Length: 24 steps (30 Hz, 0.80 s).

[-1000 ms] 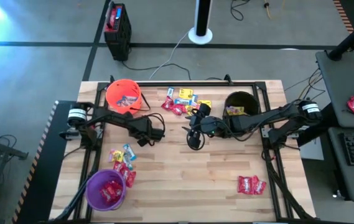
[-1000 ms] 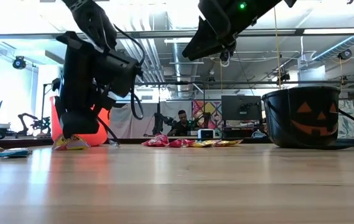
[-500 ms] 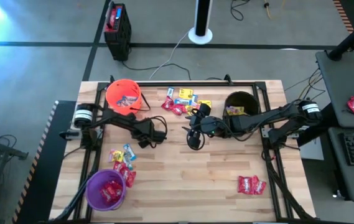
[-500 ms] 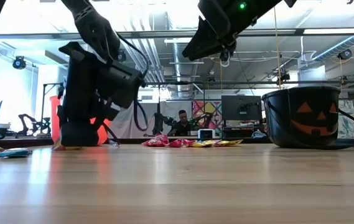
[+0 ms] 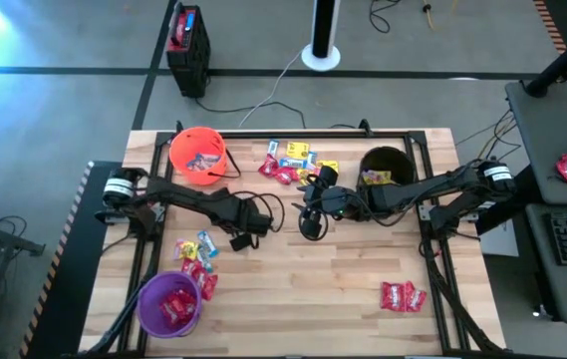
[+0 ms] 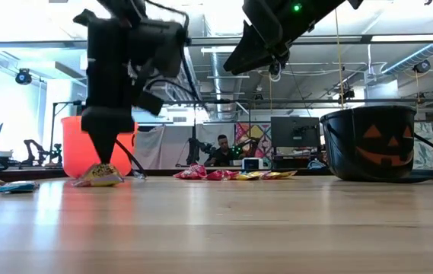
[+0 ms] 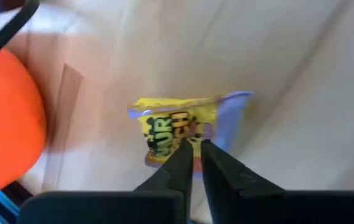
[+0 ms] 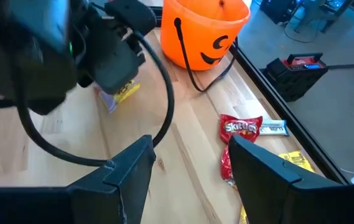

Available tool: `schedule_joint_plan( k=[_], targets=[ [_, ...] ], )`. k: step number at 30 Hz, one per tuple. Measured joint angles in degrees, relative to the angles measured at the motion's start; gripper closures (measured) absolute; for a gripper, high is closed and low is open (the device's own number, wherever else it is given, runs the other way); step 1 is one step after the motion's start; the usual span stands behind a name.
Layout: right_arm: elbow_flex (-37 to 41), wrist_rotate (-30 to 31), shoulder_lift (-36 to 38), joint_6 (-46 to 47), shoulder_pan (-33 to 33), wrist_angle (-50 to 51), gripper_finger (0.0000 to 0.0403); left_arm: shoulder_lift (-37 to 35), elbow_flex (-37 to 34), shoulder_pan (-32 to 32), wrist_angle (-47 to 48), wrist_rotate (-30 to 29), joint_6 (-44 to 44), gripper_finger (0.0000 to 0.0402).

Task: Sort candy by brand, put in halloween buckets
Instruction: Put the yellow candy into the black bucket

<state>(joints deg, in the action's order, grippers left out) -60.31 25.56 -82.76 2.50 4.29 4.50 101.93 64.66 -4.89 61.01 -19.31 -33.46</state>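
My left gripper (image 7: 193, 148) is shut on a yellow candy packet (image 7: 173, 124) just right of the orange bucket (image 5: 198, 155); the low view shows the packet (image 6: 98, 176) under its tips. My right gripper (image 8: 189, 168) hangs open and holds nothing, high over the table's middle (image 5: 310, 225). The black bucket (image 5: 385, 168) stands at the far right and the purple bucket (image 5: 169, 304), with red packets inside, at the near left. Loose candy lies in a heap (image 5: 291, 162) at the far middle and another (image 5: 195, 261) near the purple bucket. My left gripper pinches the yellow packet between its two fingertips (image 7: 180, 158), at one edge (image 7: 178, 140) about midway along it. The fingers come steeply from above. The packet hangs below the tips (image 6: 98, 176); whether its lower edge still rests on the table I cannot tell.
Two red packets (image 5: 403, 296) lie at the near right. Red and yellow packets (image 8: 242, 127) lie beyond my right gripper near the far edge. Bare wood spans the middle and near side. A dark frame rail runs round the table.
My left gripper has sunk onto the yellow packet, then risen a little and shifted toward the table's near-right, rolling its wrist. The packet, which lay flat on the table, now hangs at its fingertips.
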Motion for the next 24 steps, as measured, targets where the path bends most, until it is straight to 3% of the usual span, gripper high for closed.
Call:
schedule_joint_plan(
  k=[7, 13, 24],
  targets=[
    [0.0, 0.0, 0.0, 0.1, 0.0, 0.2, 0.0202, -1.8, 0.6, 0.2, 1.5, 1.0, 4.1, 0.0287],
    [0.0, 0.0, 0.0, 1.5, 0.0, 0.4, 0.0202, 0.8, 0.4, 1.8, 1.8, 0.7, 4.8, 0.0213],
    [0.0, 0.0, 0.0, 3.1, 0.0, 0.8, 0.0202, 1.4, 0.4, 2.0, 0.8, 3.8, 5.6, 0.0192]
  ],
)
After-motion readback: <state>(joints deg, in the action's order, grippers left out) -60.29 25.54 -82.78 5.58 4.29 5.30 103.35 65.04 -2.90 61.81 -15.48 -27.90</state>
